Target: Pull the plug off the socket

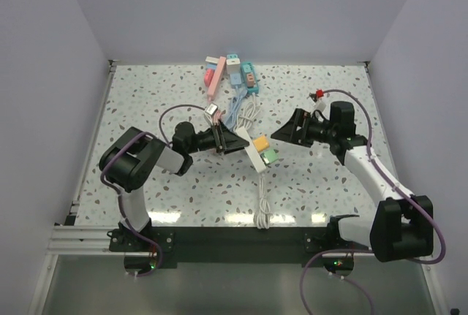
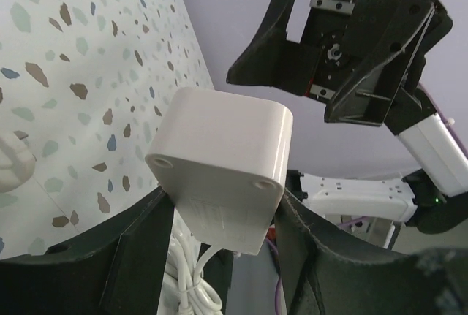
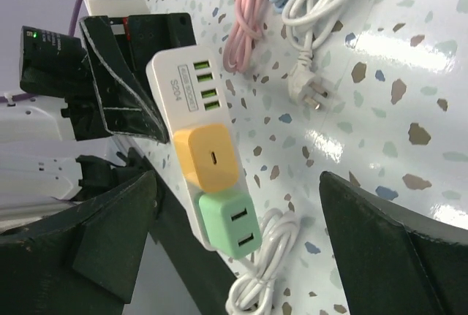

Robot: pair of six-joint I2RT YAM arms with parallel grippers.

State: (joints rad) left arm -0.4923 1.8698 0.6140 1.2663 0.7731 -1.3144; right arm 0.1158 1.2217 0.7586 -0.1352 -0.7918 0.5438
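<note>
A white socket strip (image 1: 254,156) is held up above mid-table with a yellow plug (image 1: 259,142) and a green plug (image 1: 270,156) seated in it side by side. My left gripper (image 1: 235,142) is shut on the strip's far end; the left wrist view shows the strip's white end (image 2: 219,161) clamped between both fingers. My right gripper (image 1: 287,129) hovers open just right of the plugs and touches neither. In the right wrist view the yellow plug (image 3: 208,156) and the green plug (image 3: 232,224) sit between its wide-spread fingers (image 3: 110,249).
The strip's white cord lies coiled (image 1: 262,214) toward the near edge. At the back middle are a pink strip (image 1: 214,77), a teal and white strip (image 1: 240,72) and loose pink, blue and white cables (image 1: 245,114). Walls enclose the table on three sides.
</note>
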